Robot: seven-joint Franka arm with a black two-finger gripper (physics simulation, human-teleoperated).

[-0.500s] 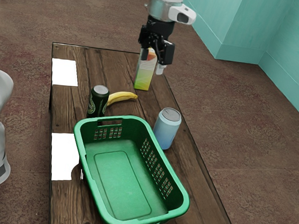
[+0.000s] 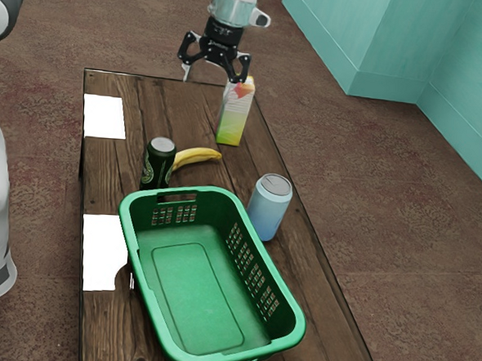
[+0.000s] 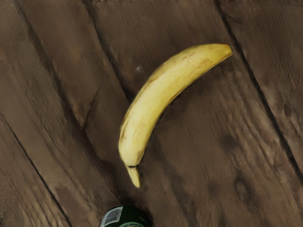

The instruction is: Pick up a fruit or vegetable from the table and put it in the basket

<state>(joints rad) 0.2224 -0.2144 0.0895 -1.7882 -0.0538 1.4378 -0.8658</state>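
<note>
Banana | wrist vw: whole | ext vw: dk can hides stem | end effector released

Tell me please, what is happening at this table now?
A robot works here, and its open hand is in the air, holding nothing. The banana lies on the table, near the dark can. The green basket is empty. Probably the banana is meant to go in there.

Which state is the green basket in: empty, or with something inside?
Empty: in the exterior view the basket shows a bare floor, and the banana lies outside it.
</note>
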